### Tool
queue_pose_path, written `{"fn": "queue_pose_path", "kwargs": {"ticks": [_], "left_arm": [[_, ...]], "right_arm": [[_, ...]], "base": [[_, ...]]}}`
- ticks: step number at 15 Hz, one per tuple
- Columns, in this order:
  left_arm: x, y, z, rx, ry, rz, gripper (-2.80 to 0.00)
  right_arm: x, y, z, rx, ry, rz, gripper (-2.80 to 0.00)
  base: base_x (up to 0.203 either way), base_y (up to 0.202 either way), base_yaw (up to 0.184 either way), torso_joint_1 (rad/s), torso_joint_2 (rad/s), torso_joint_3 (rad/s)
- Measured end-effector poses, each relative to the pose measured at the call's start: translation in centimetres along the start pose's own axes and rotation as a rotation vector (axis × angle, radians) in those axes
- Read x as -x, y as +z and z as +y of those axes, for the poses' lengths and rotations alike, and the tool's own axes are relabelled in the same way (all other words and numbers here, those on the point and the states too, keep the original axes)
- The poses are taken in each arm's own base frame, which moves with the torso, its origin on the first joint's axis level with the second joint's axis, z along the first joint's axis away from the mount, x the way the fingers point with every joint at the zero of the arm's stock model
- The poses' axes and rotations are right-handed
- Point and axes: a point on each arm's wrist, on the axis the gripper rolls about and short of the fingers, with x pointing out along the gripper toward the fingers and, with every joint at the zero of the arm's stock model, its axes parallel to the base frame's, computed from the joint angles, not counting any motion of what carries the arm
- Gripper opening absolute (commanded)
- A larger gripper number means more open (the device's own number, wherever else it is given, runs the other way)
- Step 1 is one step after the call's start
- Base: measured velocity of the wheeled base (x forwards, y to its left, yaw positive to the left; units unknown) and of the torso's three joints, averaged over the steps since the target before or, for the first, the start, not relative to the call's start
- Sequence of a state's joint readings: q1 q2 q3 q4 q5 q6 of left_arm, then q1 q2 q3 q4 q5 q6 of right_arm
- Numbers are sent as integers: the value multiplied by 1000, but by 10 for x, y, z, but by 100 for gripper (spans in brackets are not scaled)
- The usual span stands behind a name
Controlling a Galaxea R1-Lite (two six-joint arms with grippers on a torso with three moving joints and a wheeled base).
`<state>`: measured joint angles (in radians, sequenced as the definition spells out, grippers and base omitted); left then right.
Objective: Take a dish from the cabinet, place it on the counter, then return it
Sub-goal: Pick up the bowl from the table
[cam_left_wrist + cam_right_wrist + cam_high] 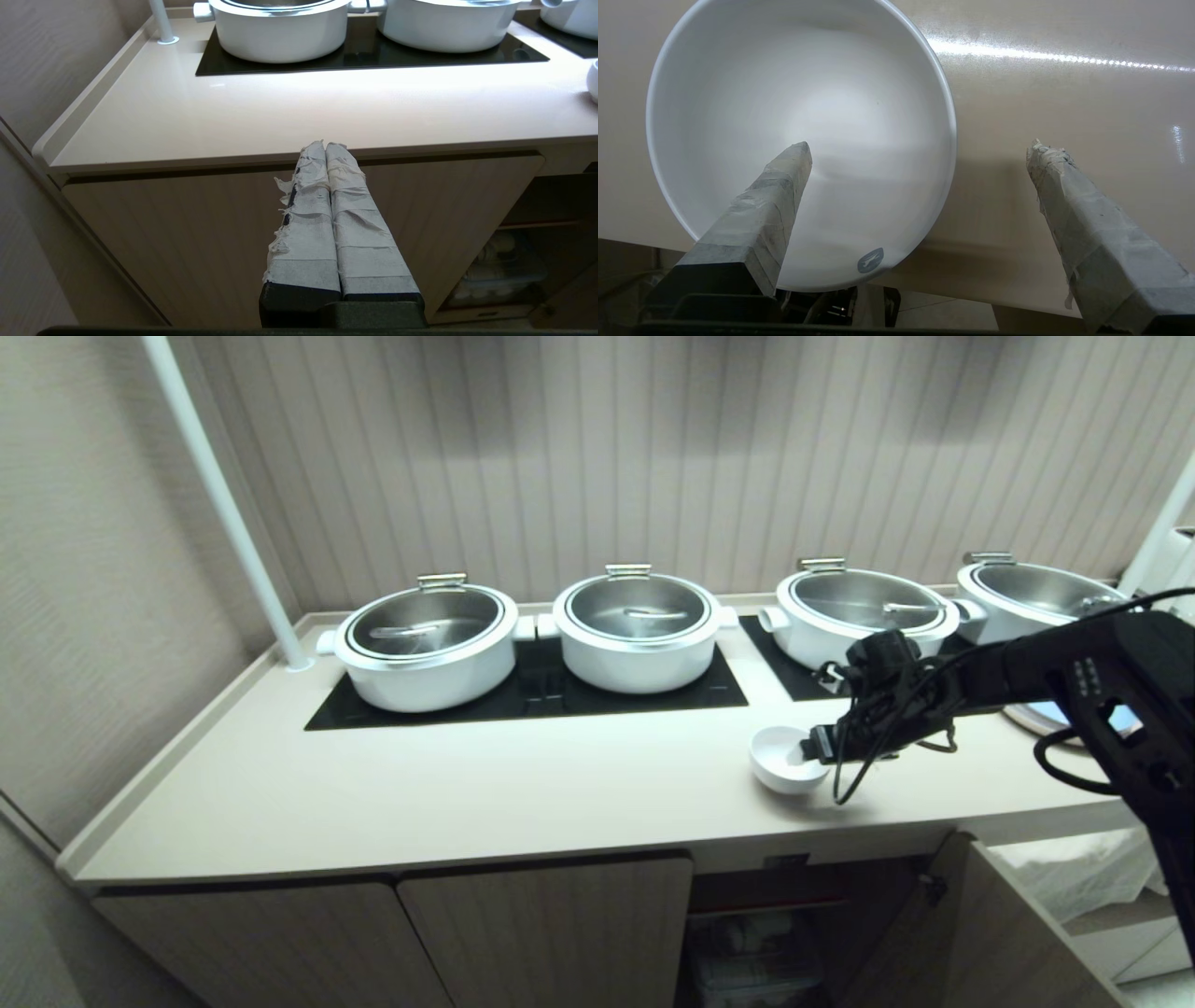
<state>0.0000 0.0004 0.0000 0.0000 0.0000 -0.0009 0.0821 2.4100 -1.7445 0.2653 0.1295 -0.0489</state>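
Right gripper (920, 149) spread wide, one finger over the dish (794, 93) resting on the counter (1064, 93); set-down looks done, next needs closing on its rim.

A wall of pale beige vertical panelling (653, 448) runs behind the work area, lit from above so soft scalloped bands of light and shadow fall across it. A plainer beige side wall (84, 569) closes off the left, and a slim white pole (224, 504) slants up from the corner. Four large white lidded pots (425, 644) stand in a row on black cooktop panels (532, 695).
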Motion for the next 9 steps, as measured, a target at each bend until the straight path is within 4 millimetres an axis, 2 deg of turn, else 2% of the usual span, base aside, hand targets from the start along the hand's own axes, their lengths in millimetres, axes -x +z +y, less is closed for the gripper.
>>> {"fn": "queue_pose_path", "kwargs": {"ticks": [9], "left_arm": [[0, 0, 0, 0, 0, 0, -280]], "right_arm": [[-7, -4, 1, -2, 5, 16, 0]], "base": [[0, 0, 0, 0, 0, 0]]}}
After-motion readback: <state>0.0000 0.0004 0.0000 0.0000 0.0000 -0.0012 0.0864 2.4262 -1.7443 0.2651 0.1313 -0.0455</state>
